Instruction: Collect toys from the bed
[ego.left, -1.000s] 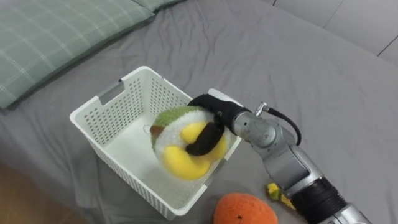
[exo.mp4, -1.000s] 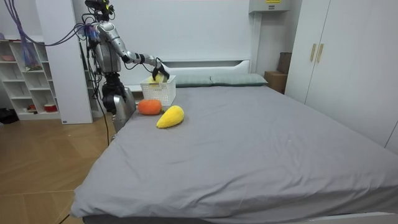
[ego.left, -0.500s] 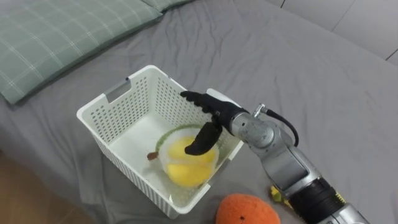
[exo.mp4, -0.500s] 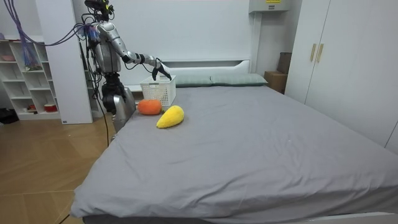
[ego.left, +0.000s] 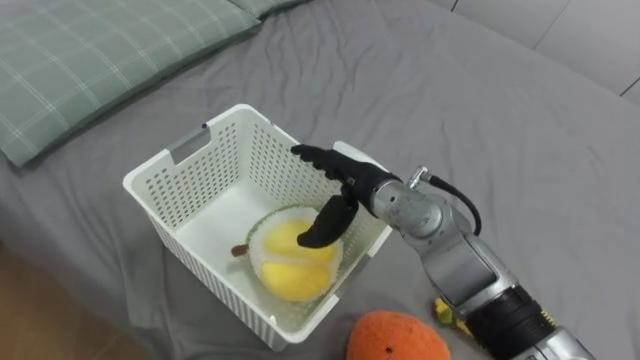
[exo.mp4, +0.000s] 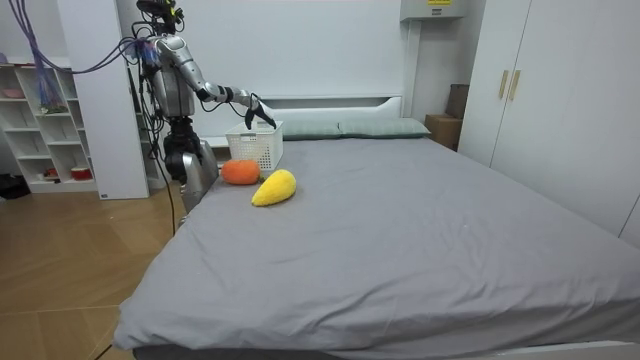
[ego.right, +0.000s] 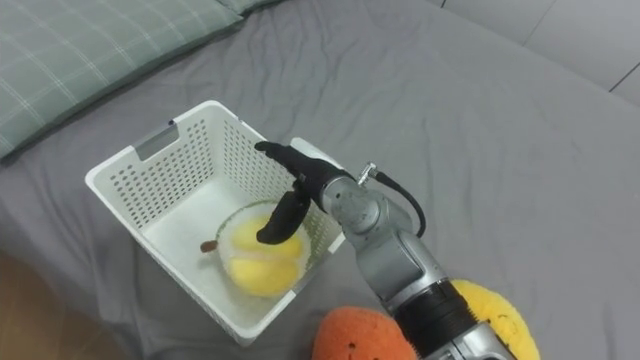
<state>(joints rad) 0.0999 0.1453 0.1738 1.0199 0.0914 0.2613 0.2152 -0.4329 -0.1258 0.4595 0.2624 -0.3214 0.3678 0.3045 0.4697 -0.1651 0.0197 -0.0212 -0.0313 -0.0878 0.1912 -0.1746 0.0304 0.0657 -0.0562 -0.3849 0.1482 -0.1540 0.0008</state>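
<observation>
Robot's place: it stands at the side of the bed, near the head end, at the room view's left. Its right arm reaches out over the basket.
Right hand: it hovers above the far side of the white basket. The fingers are spread wide and almost straight, the thumb points down, and they hold nothing.
Toy in the basket: a round yellow-and-green plush fruit lies on the basket's floor, in the corner nearest to the robot. It is just under the thumb and apart from the hand.
Basket: it stands on the grey sheet, near the edge of the bed and beside the green checked pillow.
Toys not collected: an orange plush toy lies on the sheet just beside the basket, close to the robot. A yellow plush toy lies next to the orange one, a little further down the bed.
Done so far: judging from the pictures, one toy of three is in the basket.
Left to do: the orange and the yellow toy are not yet picked up. The rest of the bed in the room view carries no other toy.
Next step, as a guess: the hand needs to come back and down to the orange toy, because it is the nearest one.
</observation>
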